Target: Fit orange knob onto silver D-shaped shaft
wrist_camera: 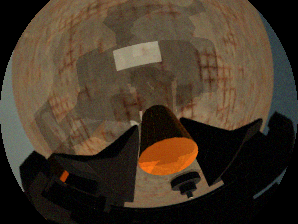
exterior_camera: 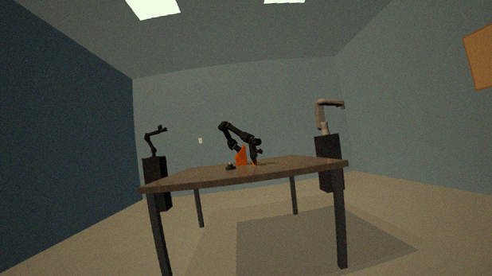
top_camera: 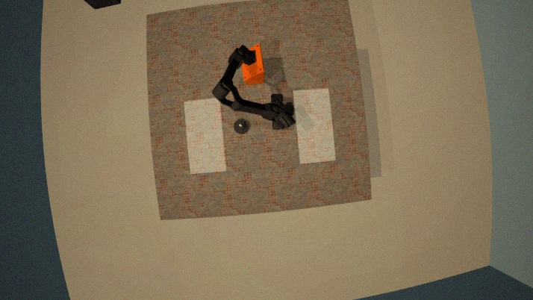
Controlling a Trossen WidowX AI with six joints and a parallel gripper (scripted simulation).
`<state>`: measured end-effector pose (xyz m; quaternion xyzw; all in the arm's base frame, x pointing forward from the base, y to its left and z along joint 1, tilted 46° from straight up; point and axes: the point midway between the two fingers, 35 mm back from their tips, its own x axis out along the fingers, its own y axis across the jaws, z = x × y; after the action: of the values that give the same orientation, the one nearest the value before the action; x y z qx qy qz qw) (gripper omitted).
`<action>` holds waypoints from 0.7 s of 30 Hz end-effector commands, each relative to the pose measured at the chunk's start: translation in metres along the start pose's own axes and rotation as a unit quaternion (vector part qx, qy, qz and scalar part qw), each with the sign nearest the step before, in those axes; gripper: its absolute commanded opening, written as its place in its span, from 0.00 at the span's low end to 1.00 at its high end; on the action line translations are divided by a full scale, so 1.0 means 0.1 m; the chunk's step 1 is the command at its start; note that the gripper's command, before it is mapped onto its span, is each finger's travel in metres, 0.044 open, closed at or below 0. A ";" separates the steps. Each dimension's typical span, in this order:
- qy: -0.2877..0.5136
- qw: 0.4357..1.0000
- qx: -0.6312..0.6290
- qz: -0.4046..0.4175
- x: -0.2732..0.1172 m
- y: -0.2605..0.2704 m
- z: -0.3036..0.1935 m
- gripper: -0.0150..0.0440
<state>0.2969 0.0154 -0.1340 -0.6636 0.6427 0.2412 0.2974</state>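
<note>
Showing knob (exterior_camera: 255,163) (wrist_camera: 168,156) (hidden from top)

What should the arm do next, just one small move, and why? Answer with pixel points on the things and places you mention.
I'd probably open the gripper (top_camera: 282,122) (exterior_camera: 254,161) (wrist_camera: 158,124) slightly more, then lift straight off the orange knob (exterior_camera: 254,164) (wrist_camera: 168,156). The knob looks set down at table level, away from the pedestal (top_camera: 242,130) (exterior_camera: 230,168) (wrist_camera: 185,182), and the fingers seem parted around it; clearing it should allow a fresh grasp.

Black arm on an orange mount (exterior_camera: 241,157), bent over a brown table (exterior_camera: 244,178), round pedestal (exterior_camera: 230,166) nearby
</note>
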 end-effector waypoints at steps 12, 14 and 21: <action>0.001 1.000 -0.002 0.000 -0.81 0.00 0.01 1.00; 0.001 1.000 -0.002 0.000 -0.81 0.00 0.01 1.00; 0.001 1.000 -0.002 0.000 -0.66 0.00 0.01 1.00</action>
<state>0.2951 0.0703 -0.0836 -0.6659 0.6386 0.2412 0.3009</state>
